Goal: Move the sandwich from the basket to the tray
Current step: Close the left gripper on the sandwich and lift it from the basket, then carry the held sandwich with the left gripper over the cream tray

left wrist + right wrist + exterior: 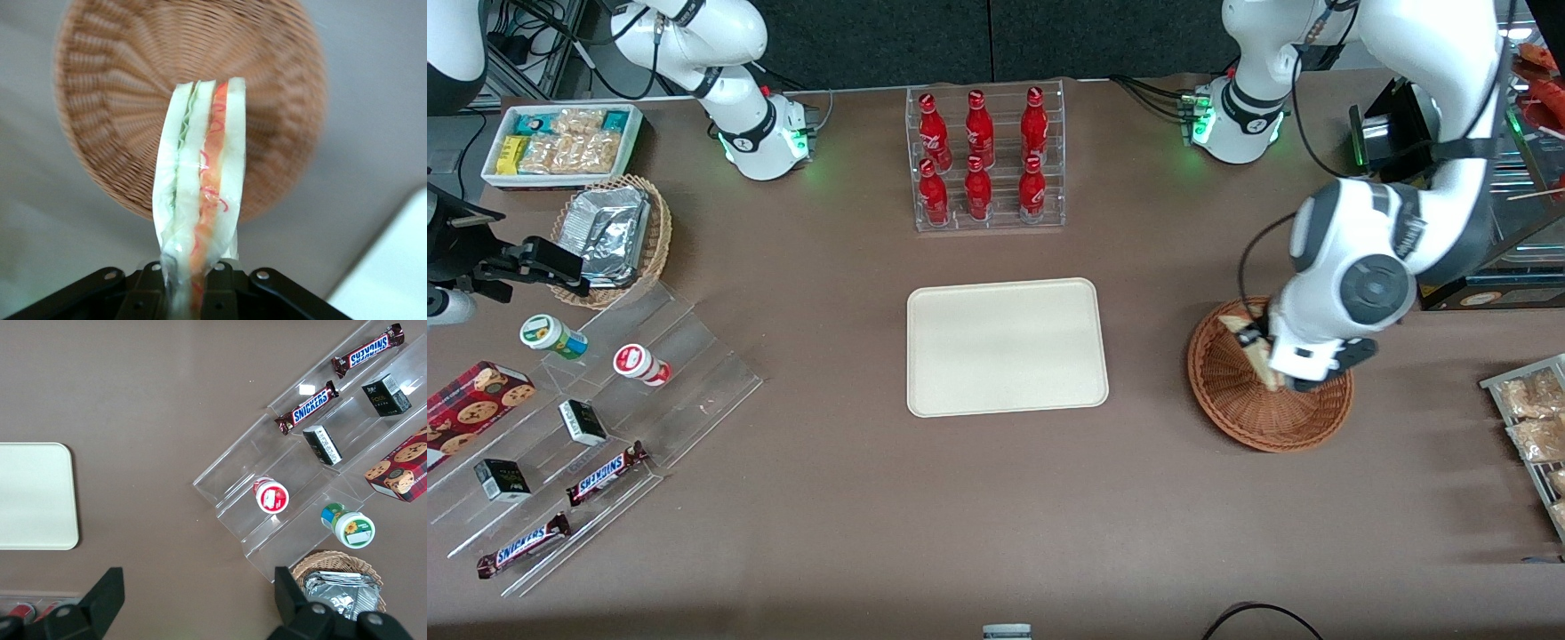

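- Sandwich (200,180) clamped in claw (1272,369), lifted clear above basket (1240,400)
- Cut side faces wrist camera
- Tray (1005,347) bare, mid-desk (996,516), well apart from basket

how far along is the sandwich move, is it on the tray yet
Not yet. Done: the gripper has closed on the sandwich, and the left wrist view shows it lifted above the basket. In hand: the sandwich hangs over the basket, not yet carried sideways. Left: move it toward the tray, which has nothing on it, lower it and release.
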